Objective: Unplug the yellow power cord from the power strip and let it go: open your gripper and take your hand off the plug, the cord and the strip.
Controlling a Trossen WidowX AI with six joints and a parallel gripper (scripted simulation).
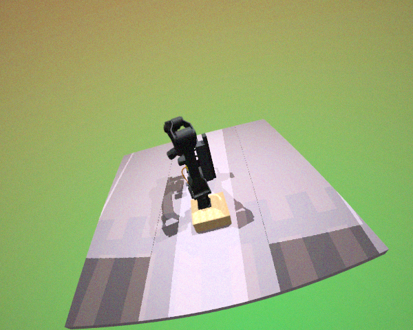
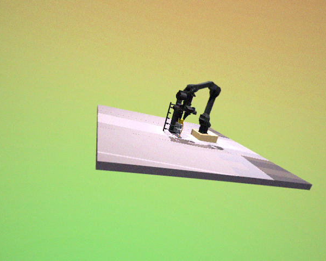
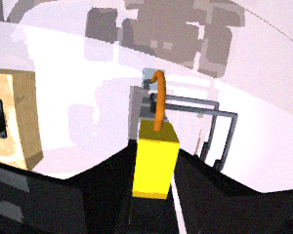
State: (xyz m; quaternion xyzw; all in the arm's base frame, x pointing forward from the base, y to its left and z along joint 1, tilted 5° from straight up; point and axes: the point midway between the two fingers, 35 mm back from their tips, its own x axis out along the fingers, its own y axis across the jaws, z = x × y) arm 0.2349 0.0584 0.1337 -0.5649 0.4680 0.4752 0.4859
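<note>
While the arm (image 2: pixel 211 98) arched over from its wooden base (image 1: pixel 210 213), the gripper (image 3: pixel 153 221) was clamped nearly shut on the yellow plug (image 3: pixel 156 159), orange cord (image 3: pixel 160 99) curling off it, at the upright black power strip (image 2: pixel 173 119) mid-desk, nearer the far edge.

surface (image 1: pixel 299 184): pale lilac slab with grey blocky patches and dark stripes near one edge | wooden block (image 1: pixel 213 218): tan, lies flat on my surface near its middle | backdrop: green shading to orange around everything I see
</note>
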